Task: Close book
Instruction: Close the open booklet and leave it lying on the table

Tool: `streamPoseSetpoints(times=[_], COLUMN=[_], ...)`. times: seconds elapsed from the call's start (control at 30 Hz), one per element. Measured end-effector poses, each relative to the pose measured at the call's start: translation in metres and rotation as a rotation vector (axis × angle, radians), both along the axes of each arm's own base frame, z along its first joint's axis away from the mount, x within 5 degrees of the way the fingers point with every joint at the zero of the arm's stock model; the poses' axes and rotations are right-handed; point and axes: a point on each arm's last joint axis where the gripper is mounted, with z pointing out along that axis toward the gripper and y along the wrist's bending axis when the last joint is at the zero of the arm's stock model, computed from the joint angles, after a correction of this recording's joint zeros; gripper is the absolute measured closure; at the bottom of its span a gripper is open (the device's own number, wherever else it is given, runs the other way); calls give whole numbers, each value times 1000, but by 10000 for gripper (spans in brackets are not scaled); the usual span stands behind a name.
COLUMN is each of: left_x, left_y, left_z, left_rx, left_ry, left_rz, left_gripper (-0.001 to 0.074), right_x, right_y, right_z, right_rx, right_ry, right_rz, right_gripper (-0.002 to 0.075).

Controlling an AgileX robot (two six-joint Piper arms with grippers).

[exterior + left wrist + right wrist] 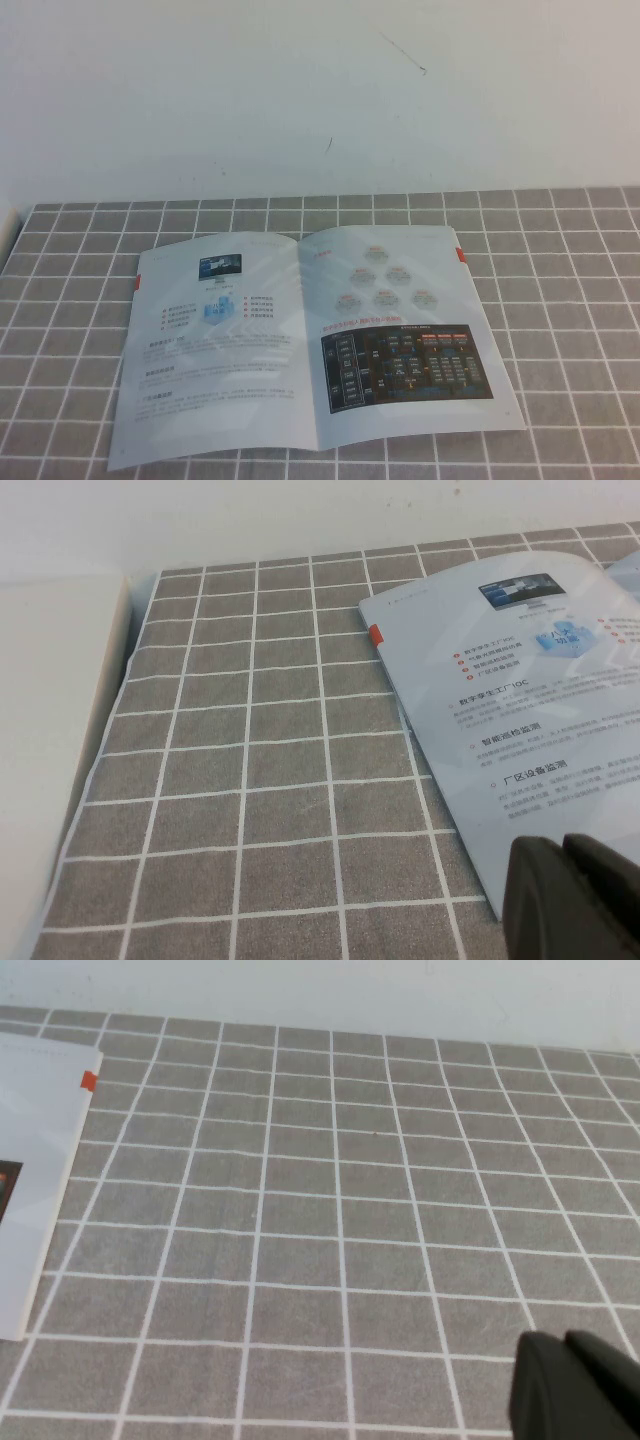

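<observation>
Paper book lies open on the worktop; left gripper at its 9 o'clock edge, right gripper off at 3 o'clock, both jaws together, empty. Lying flat, it could slide or crease, not fold

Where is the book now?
High view: the book lies open, centred, near the front. The left gripper hovers at its left edge; the right gripper over cloth to its right.
</observation>
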Motion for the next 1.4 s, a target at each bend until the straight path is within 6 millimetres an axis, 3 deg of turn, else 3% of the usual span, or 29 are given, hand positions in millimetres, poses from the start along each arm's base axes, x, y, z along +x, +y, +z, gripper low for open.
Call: streamPoseSetpoints(times=[0.93,1.4], left_x=[0,4], left_y=[0,0], left_z=[0,18], left_rx=[2,-10], left_ry=[0,-222], left_rz=[0,7], left_gripper=[738,738], right_x=[0,5], right_y=[0,0], right_z=[0,23], right_rx=[0,-22], right_ry=[-4,-280], right_rz=[0,0], right_gripper=[728,728])
